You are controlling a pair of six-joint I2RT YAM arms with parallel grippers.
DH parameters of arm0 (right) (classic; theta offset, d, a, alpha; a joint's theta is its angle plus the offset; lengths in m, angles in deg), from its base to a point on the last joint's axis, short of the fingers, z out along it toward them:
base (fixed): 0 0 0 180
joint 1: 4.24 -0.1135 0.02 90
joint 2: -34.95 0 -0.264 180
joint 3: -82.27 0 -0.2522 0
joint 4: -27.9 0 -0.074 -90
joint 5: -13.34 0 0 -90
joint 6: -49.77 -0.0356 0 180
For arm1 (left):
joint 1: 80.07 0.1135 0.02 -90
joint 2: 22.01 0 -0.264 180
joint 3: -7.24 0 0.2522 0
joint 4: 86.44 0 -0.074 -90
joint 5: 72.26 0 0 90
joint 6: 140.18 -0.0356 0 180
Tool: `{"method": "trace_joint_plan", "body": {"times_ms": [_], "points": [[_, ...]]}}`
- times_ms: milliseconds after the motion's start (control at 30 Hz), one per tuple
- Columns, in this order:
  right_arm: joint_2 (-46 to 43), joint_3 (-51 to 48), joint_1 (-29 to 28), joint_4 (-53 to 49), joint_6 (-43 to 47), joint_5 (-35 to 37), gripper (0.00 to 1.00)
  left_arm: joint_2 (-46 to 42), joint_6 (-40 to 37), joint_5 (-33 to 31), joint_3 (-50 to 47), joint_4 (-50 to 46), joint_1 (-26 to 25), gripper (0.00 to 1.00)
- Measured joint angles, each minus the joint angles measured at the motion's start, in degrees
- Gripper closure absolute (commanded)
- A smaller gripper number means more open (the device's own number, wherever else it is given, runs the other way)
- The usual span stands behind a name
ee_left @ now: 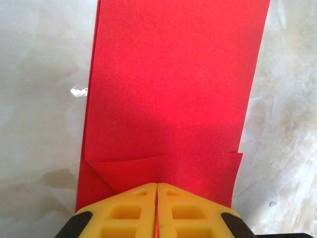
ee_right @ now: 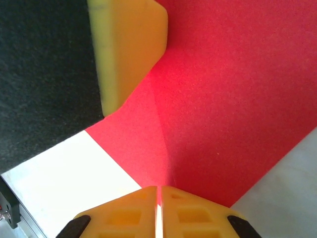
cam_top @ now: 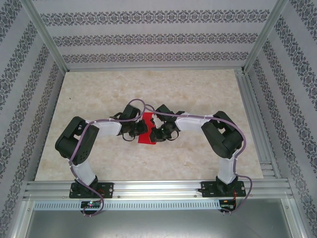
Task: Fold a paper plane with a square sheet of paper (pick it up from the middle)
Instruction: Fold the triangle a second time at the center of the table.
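Overhead view: 2 robot arms bend inward and meet at ctr of a pale marbled surface (cam_top: 99, 94), w/ a small red paper plane (cam_top: 147, 134), only part-folded, btwn their tips at frame ctr. The left gripper (ee_left: 157, 187) sits bottom ctr of its wrist view, yellow jaws pressed together over the folded sheet. A thin red line runs btwn them, where paper shows through. That press likely anchors 1 end while the other arm works the fold. The right gripper (ee_right: 159, 189), bottom ctr of its own view, has its jaws closed at the foot of a crease that climbs toward frame ctr. It seems to press on that crease, prob. to sharpen it. Upper left there, a yellow finger of the left gripper adjoins a black grainy block (ee_right: 44, 74). Hard to make out: from above, the wrists cover most of the paper, hiding its outline and nose. The paper runs off the top of both wrist views. 1 folded flap shows low in the left wrist view, layers beneath uncertain. A white speck (ee_left: 78, 91) at left can't be identified.
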Motion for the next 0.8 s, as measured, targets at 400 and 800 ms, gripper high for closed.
{"method": "trace_joint_plan", "body": {"times_ms": [400,800], "points": [[-0.07,2.78,0.37,-0.02,-0.52,-0.04,0.88,-0.17,0.02,0.00,-0.50,0.85,0.00,0.90],[2.82,4.59,1.11,-0.98,-1.29,1.27,0.87,-0.17,0.20,0.00,-0.50,0.85,0.00,0.90]]}}
